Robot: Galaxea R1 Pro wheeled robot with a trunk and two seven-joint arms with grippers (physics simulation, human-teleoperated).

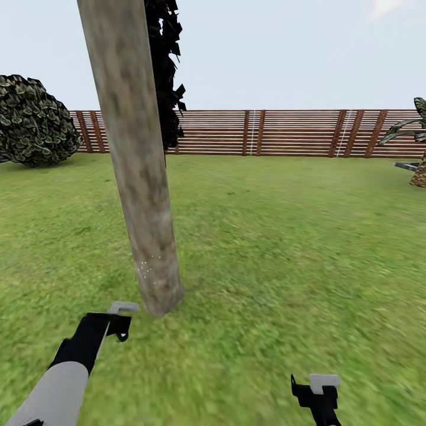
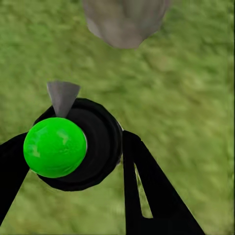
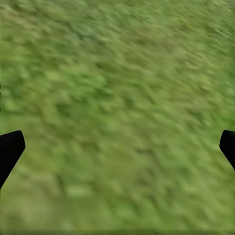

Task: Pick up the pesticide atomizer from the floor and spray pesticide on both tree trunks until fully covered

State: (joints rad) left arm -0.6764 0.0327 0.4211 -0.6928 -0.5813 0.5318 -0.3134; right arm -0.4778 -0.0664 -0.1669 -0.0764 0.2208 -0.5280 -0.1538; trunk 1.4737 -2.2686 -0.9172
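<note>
A thick mottled grey-tan tree trunk (image 1: pixel 139 177) rises right in front of me from the grass floor (image 1: pixel 266 248); its base (image 2: pixel 125 22) also shows in the left wrist view. A few pale specks dot the bark low down. My left gripper (image 1: pixel 118 322) hangs just short of the trunk's foot, shut on the pesticide atomizer (image 2: pixel 56 147). The atomizer is a black round body with a bright green cap and a grey cone nozzle (image 2: pixel 62 95) aimed at the trunk. The black fingers (image 2: pixel 142 186) stand on both sides of it. My right gripper (image 1: pixel 316 390) is low at the right, open over bare grass (image 3: pixel 117 98).
A brown slat fence (image 1: pixel 284 133) closes the back of the lawn. A round leafy bush (image 1: pixel 32 121) stands at the far left, a near-black conifer (image 1: pixel 165 71) behind the trunk, and a short palm (image 1: pixel 417 160) at the right edge. Open grass lies to the right.
</note>
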